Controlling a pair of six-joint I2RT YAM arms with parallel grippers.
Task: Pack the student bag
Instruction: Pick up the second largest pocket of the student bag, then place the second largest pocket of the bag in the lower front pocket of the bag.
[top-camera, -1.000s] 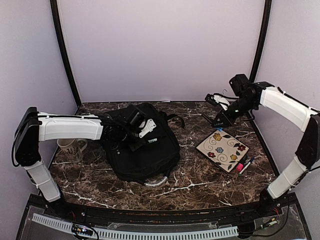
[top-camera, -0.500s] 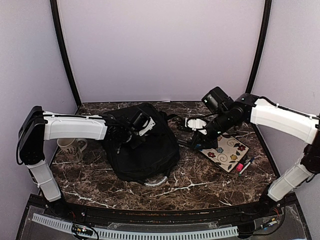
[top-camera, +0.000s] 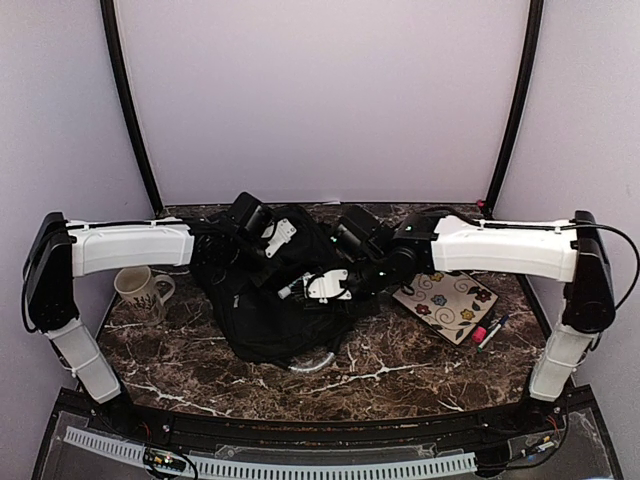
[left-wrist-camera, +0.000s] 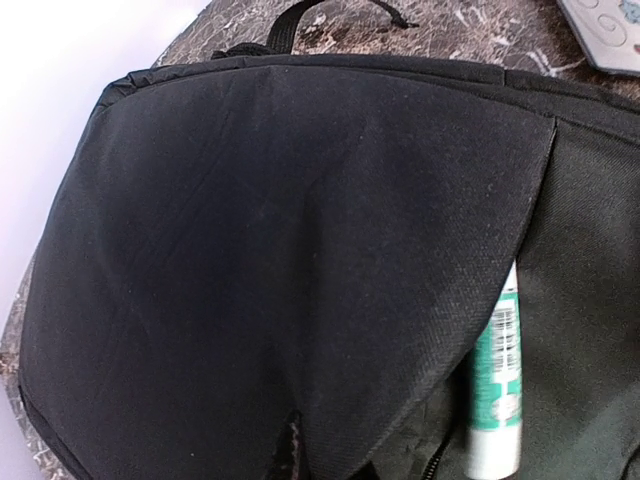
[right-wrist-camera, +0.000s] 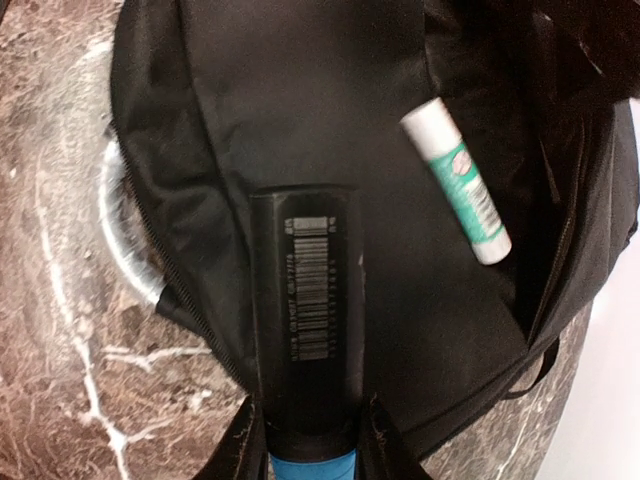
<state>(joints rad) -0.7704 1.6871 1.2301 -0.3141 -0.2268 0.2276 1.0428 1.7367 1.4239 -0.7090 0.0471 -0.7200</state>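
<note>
L pincer (top-camera: 268, 252): closed; looks like you've pinched the flap of the student bag (top-camera: 270, 335), and fabric fills its cam.
R pincer (right-wrist-camera: 308, 445): clamped on a black barcoded stick (right-wrist-camera: 303, 290) (blue end sits btwn the fingers), held over the bag's open mouth.
Student bag: directly under both pincers.
Glue stick (right-wrist-camera: 456, 182): inside the bag, just left of your R pincer.
Mug (top-camera: 140, 290): left of L pincer, well apart.
</note>
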